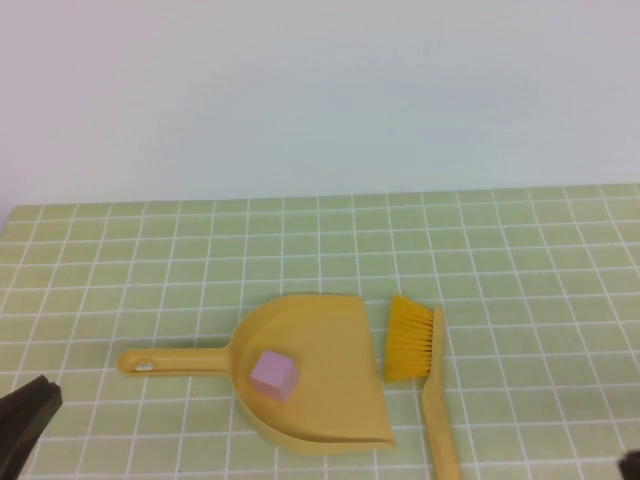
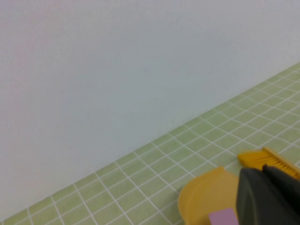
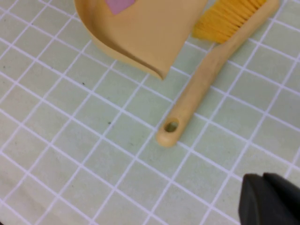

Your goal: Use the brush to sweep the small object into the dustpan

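Note:
The yellow dustpan (image 1: pixel 325 330) lies on the green tiled table, its handle pointing left. The small pale pink cube (image 1: pixel 273 375) rests inside its scoop. The brush (image 1: pixel 412 340) lies flat just right of the dustpan's mouth, bristles toward the dustpan and handle running toward the near edge. Nothing holds it. My left gripper (image 1: pixel 28 412) is shut and empty at the near left corner, well left of the dustpan handle. My right gripper (image 1: pixel 630 464) is shut and empty at the near right corner. The left wrist view shows the dustpan (image 2: pixel 204 194), cube (image 2: pixel 224 218) and brush (image 2: pixel 262 158); the right wrist view shows the dustpan (image 3: pixel 145 33) and brush handle (image 3: pixel 201 89).
A plain pale wall (image 1: pixel 320 90) stands behind the table's far edge. The green tiled table (image 1: pixel 520 260) stretches bare to the right and behind the dustpan.

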Tool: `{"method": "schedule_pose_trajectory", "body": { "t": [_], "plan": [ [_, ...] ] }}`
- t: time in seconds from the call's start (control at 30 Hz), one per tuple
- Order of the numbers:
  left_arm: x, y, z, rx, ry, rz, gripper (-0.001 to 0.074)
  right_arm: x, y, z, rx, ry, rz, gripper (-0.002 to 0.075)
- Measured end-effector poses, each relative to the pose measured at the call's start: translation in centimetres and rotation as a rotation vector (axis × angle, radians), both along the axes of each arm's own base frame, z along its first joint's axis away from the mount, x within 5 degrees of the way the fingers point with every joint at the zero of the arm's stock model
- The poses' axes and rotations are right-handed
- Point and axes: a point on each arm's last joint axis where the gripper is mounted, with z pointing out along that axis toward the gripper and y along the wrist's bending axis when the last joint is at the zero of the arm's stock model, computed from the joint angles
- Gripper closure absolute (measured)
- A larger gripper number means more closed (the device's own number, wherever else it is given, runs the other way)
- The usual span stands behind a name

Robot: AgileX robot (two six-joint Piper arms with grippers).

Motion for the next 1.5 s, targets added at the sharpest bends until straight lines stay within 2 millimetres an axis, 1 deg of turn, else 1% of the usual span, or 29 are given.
{"method": "schedule_pose_trajectory", "body": {
  "t": [0.13,0.3,0.4,0.57,0.63,0.73,0.83,0.97,1.07,1.5],
  "plan": [
    [0.0,0.0,0.0,-0.001,-0.002,0.0,0.0737,-1.9,-1.9,-0.6,0.009,-0.064,0.002,0.0728],
    [0.0,0.0,-0.1,0.008,0.011,0.002,0.0737,-3.4,-3.9,-0.6,-0.069,-0.09,-0.009,0.0728],
    [0.0,0.0,-0.3,0.018,0.027,0.005,0.0737,-4.0,-4.9,-0.6,-0.116,-0.101,-0.021,0.0728],
    [0.0,0.1,-0.3,0.013,0.035,0.006,0.0737,-4.6,-5.7,0.0,-0.089,-0.184,-0.034,0.0728],
    [0.0,0.0,-0.7,-0.001,0.058,0.009,0.0737,-4.5,-5.9,0.3,-0.081,-0.214,-0.052,0.0728],
    [0.2,0.0,-1.9,0.003,0.095,0.01,0.0737,-4.3,-6.1,0.5,-0.08,-0.252,-0.082,0.0728],
    [0.2,-0.1,-2.5,0.011,0.112,0.011,0.0737,-4.0,-6.1,0.4,-0.068,-0.277,-0.097,0.0728],
    [0.2,-0.1,-2.6,0.018,0.108,0.012,0.0737,-3.8,-5.8,-0.5,-0.039,-0.288,-0.109,0.0728],
    [0.2,-0.1,-2.6,0.018,0.108,0.012,0.0737,-3.7,-5.7,-0.3,-0.023,-0.314,-0.1,0.0728],
    [0.2,-0.1,-2.6,0.018,0.108,0.012,0.0737,-3.7,-5.7,-0.4,-0.03,-0.311,-0.102,0.0728]
  ]
}}
